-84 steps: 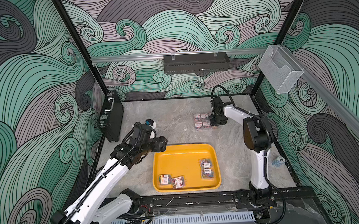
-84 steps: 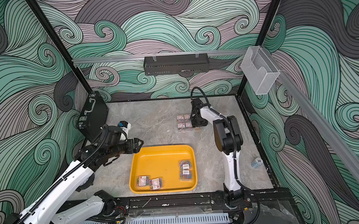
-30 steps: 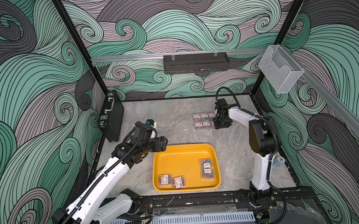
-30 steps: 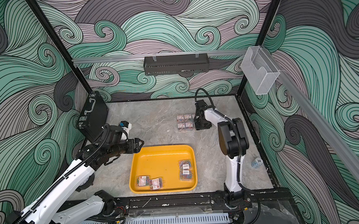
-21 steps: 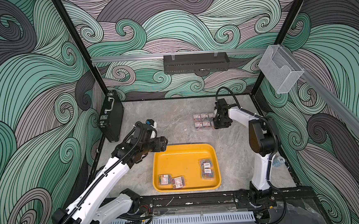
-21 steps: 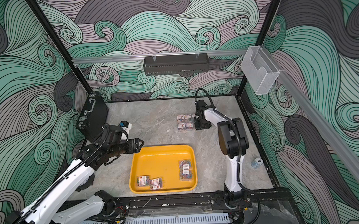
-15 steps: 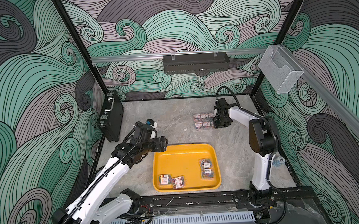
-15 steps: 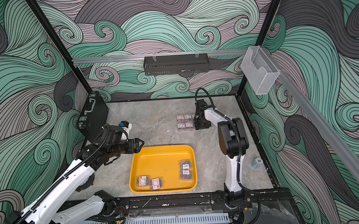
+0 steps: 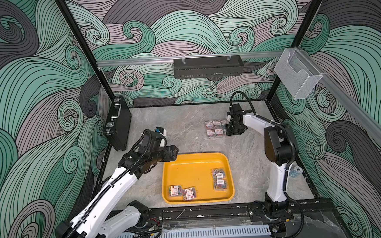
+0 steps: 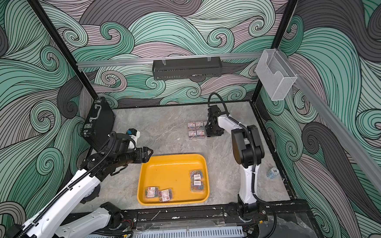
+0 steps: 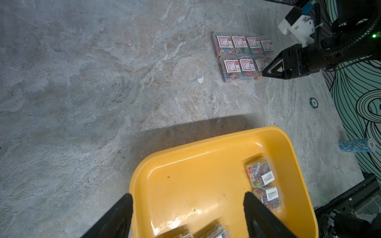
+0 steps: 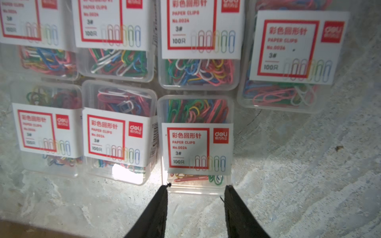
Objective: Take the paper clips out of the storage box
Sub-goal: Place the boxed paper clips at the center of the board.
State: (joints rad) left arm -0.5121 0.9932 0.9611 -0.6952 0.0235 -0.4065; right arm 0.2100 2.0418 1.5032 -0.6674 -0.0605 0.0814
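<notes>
A paper clip box (image 12: 198, 144) on the bench (image 12: 309, 164) lies free at the open fingers of the right hand (image 12: 196, 186). Four more boxes (image 9: 219, 174) are left in the storage box (image 9: 195, 173), beside the spread left hand (image 11: 188, 193). Light, stiff, slippery, it is guessed: side walls are best held.

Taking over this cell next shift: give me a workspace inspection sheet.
Surface: grey stone-look table, one small white scrap.
Job's things: four paper clip boxes in the storage box; a group of seven on the table beyond.
Clutter: blue chip stack by the right arm's base; black briefcase at the left wall.
Grippers: left gripper open over the storage box's far corner; right gripper partly open at the group's end box.
Cables: black loop above the right wrist.
Surroundings: clear holder, black rack on the walls.
</notes>
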